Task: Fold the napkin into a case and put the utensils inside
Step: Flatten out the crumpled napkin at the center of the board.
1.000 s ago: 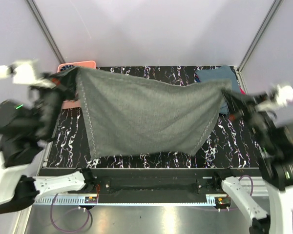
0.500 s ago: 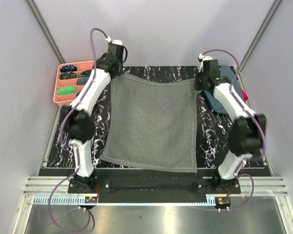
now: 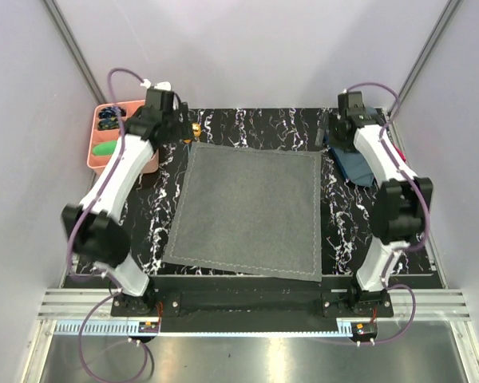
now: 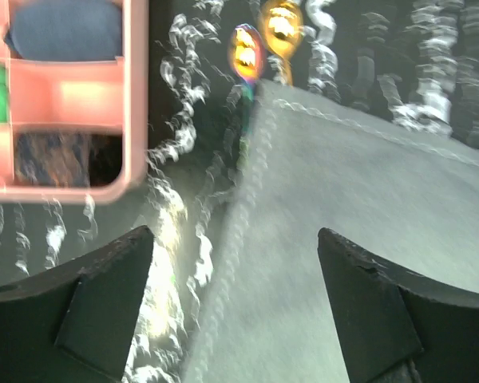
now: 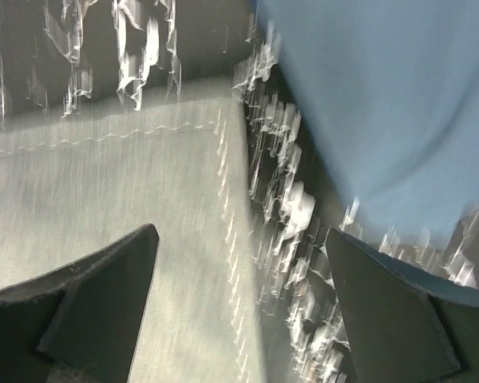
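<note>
A grey napkin point(image 3: 247, 209) lies unfolded and flat in the middle of the black, white-veined surface point(image 3: 347, 231). It is a near-square sheet of woven cloth with a pale stitched hem along every edge. It sits slightly askew, and its near edge comes close to the surface's front rim.

The left gripper point(image 3: 180, 134) hovers over the napkin's far left corner. The left wrist view shows this gripper point(image 4: 235, 239) with jaws spread wide and holding nothing, the hemmed corner point(image 4: 259, 100) lying flat between and below the fingers.

Just beyond that corner rest the two gold utensils point(image 3: 195, 128), side by side. Their shiny rounded heads point(image 4: 246, 52) point(image 4: 281, 25) point away from the cloth. Their thin handles reach its corner, but whether they slip beneath it cannot be told.

The right gripper point(image 3: 326, 132) hangs over the far right corner. Seen from its own wrist, it point(image 5: 241, 238) is likewise wide open and empty, above the stitched edge of the napkin point(image 5: 104, 183).

A blue cloth point(image 5: 383, 96) lies just beside that edge on the right point(image 3: 355, 163).

A pink compartment tray point(image 3: 93, 152) sits on the surface's far left. In the left wrist view point(image 4: 136, 88) its cells hold dark blue and green items.
</note>
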Controlling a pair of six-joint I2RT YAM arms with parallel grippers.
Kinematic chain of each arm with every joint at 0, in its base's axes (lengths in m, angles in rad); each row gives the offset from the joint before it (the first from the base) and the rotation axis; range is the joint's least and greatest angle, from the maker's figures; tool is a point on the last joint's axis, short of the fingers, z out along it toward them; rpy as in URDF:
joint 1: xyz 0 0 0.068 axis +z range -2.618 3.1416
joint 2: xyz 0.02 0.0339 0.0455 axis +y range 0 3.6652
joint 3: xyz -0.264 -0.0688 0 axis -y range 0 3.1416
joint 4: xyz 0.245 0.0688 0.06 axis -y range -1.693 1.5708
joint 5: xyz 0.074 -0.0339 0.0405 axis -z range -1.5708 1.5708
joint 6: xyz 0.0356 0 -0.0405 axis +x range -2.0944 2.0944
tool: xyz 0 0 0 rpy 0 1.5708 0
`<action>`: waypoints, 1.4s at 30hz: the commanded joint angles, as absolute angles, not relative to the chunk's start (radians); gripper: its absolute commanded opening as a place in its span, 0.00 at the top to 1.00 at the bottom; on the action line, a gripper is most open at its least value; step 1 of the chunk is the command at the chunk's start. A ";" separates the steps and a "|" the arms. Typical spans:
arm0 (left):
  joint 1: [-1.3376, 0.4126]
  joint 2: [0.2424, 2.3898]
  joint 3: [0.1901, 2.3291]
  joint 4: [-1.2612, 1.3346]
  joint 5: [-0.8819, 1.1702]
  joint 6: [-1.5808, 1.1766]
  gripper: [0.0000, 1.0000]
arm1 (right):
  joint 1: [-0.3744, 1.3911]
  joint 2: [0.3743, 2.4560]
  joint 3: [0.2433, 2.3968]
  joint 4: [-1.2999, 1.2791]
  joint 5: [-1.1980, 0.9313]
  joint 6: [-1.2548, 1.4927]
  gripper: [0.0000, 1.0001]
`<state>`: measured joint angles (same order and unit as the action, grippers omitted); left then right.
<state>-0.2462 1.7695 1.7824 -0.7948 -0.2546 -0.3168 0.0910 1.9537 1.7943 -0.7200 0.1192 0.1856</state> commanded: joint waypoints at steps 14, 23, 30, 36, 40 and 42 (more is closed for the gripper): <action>-0.575 1.123 0.824 -0.400 -0.158 -0.708 0.23 | 0.290 1.781 1.225 -0.345 0.219 0.358 0.16; -0.563 1.101 0.833 -0.529 -0.250 -0.767 0.18 | 0.288 2.066 1.518 -0.388 0.311 0.265 0.15; -0.517 1.124 0.877 -0.644 -0.227 -0.816 0.15 | 0.285 2.198 1.744 -0.485 0.376 0.164 0.13; -0.462 1.054 0.835 -0.707 -0.241 -0.879 0.15 | 0.285 2.126 1.683 -0.505 0.267 0.201 0.12; -0.453 0.986 0.807 -0.727 -0.290 -0.911 0.16 | 0.284 2.105 1.629 -0.506 0.155 0.380 0.32; -0.449 0.948 0.802 -0.729 -0.313 -0.916 0.16 | 0.284 2.109 1.603 -0.476 0.146 0.422 0.32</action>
<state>-0.4580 1.0248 0.8131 -0.7189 -0.2371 -0.8734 0.2878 2.1757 1.6398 -0.4873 0.2230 0.2829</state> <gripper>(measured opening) 0.845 0.687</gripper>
